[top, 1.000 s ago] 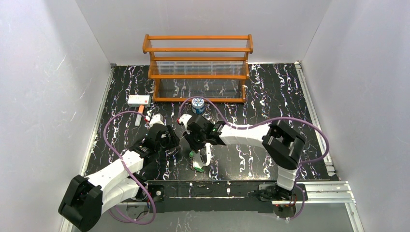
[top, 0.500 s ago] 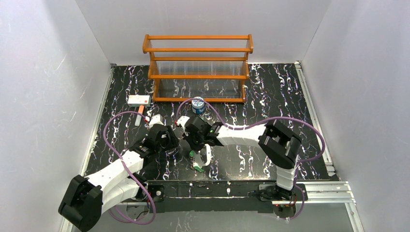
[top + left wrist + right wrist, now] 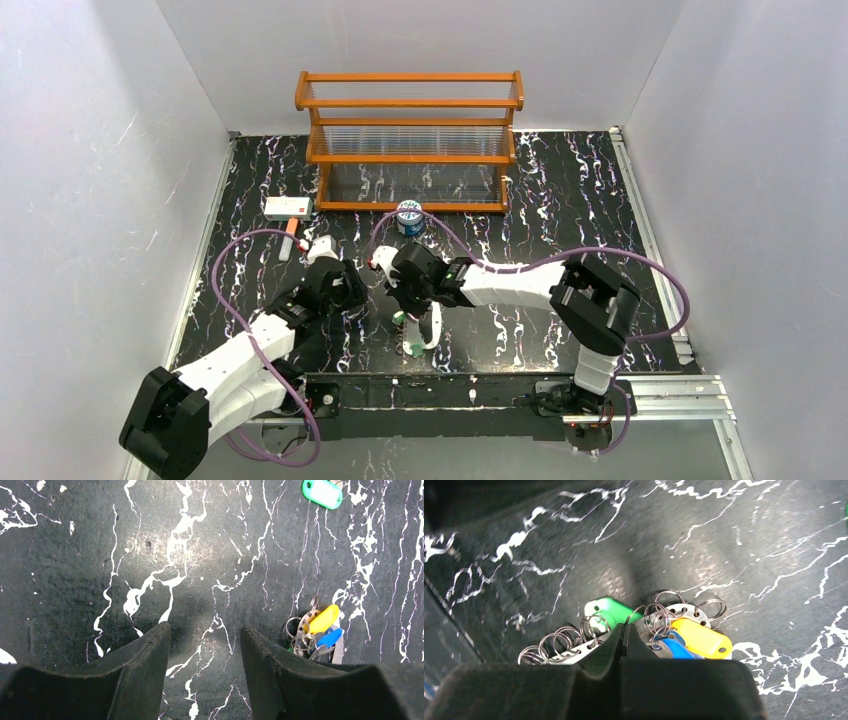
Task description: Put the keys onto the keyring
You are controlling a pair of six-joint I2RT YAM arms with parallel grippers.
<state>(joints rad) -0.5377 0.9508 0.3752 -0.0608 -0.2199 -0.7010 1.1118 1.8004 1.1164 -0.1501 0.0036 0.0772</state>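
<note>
Right gripper (image 3: pixel 624 628) is down on the keys (image 3: pixel 701 637), fingers pressed together, tips right in the bunch. Green head sits on one side of the tips, yellow and blue on the other, w/ wire rings all round. Can't tell if anything's nipped btwn the tips.

From above, the keyring (image 3: pixel 434 328) shows as a pale loop just nearside of that gripper, close to the front edge of the table (image 3: pixel 560 200), w/ green heads beside it.

Left gripper (image 3: pixel 205 640) sits just beside the right one, fingers (image 3: pixel 260 655) half open, nothing btwn them but bare black-and-white top. Yellow and blue heads show just off one finger. A lone green key (image 3: pixel 322 492) lies apart, further out.

At the back there's a wooden rack (image 3: pixel 410 140), a can (image 3: pixel 409 217) in front of it, and a white box (image 3: pixel 288 207) off to the left.
</note>
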